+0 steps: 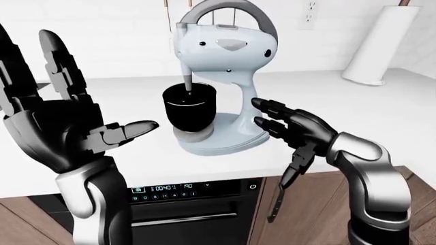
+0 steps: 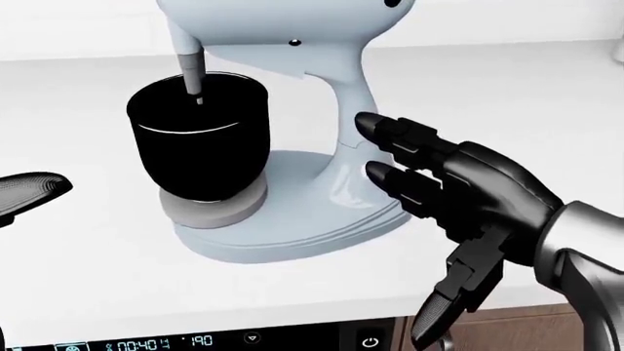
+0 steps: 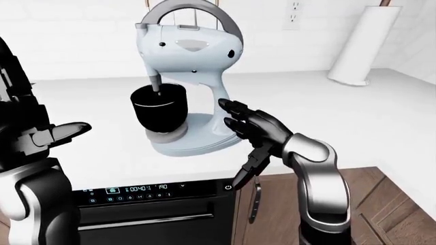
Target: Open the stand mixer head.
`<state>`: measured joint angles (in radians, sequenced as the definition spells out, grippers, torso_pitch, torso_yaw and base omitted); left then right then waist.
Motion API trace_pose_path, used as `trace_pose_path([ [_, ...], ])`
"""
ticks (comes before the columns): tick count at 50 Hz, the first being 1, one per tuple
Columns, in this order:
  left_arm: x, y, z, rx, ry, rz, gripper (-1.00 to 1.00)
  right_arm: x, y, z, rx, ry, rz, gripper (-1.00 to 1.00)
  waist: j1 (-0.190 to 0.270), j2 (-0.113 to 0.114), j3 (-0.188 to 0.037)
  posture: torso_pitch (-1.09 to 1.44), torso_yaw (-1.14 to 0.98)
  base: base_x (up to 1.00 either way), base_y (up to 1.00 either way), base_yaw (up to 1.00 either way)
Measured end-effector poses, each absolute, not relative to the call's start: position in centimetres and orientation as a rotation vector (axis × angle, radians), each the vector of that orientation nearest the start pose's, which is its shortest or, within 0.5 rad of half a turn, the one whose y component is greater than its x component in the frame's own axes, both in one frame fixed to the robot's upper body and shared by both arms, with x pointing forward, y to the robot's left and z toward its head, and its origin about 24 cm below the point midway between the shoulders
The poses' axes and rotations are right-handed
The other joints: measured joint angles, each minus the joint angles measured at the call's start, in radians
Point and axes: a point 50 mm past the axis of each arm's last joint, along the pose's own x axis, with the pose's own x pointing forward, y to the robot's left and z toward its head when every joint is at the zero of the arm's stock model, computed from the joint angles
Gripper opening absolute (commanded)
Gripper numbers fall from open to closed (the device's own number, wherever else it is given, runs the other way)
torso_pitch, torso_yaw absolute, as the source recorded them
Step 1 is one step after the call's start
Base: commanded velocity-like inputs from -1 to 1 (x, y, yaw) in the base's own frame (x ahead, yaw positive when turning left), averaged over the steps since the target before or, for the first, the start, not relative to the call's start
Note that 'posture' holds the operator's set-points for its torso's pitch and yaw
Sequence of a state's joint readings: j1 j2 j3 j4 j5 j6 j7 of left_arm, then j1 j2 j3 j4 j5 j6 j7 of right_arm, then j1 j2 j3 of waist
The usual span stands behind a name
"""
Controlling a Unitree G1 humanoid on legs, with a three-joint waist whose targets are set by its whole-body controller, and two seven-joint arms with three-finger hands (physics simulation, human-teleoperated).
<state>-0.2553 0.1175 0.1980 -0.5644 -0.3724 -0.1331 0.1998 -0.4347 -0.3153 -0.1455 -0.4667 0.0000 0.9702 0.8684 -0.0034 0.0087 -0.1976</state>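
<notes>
A pale blue stand mixer (image 1: 228, 56) stands on the white counter (image 1: 354, 109). Its head is down, with a grey handle (image 1: 228, 7) arching over it and the beater shaft in a black bowl (image 1: 190, 107). My right hand (image 1: 290, 135) is open, its fingertips (image 2: 375, 126) close to the mixer's neck on the right side, not clearly touching. My left hand (image 1: 65, 122) is open and raised, fingers up, to the left of the mixer and apart from it, its thumb (image 1: 133, 130) pointing toward the bowl.
A white paper-towel roll (image 1: 378, 43) stands at the top right by the wall. A wall socket (image 1: 308, 13) is above the counter. Below the counter edge is a black oven with a lit display (image 1: 163, 189) and a wooden cabinet (image 1: 306, 214) with a dark handle.
</notes>
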Motion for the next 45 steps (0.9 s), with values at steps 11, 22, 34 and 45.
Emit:
trace_pose_path([
  [11, 22.4, 19.6, 23.4, -0.319, -0.937, 0.158, 1.00, 27.8, -16.4, 17.6, -0.208, 0.150, 0.710, 1.00, 0.000, 0.000, 0.000, -0.24, 0.00, 0.00, 0.00, 0.00],
  [22, 22.4, 19.6, 23.4, -0.320, -0.935, 0.159, 1.00, 28.1, -16.4, 17.3, -0.207, 0.157, 0.709, 1.00, 0.000, 0.000, 0.000, -0.24, 0.00, 0.00, 0.00, 0.00],
  [34, 22.5, 19.6, 23.3, -0.320, -0.933, 0.161, 1.00, 28.6, -16.4, 17.1, -0.208, 0.159, 0.709, 1.00, 0.000, 0.001, -0.001, -0.24, 0.00, 0.00, 0.00, 0.00],
  [45, 22.5, 19.6, 23.5, -0.320, -0.938, 0.159, 1.00, 29.0, -16.4, 16.9, -0.208, 0.161, 0.708, 1.00, 0.000, 0.001, 0.000, -0.24, 0.00, 0.00, 0.00, 0.00],
])
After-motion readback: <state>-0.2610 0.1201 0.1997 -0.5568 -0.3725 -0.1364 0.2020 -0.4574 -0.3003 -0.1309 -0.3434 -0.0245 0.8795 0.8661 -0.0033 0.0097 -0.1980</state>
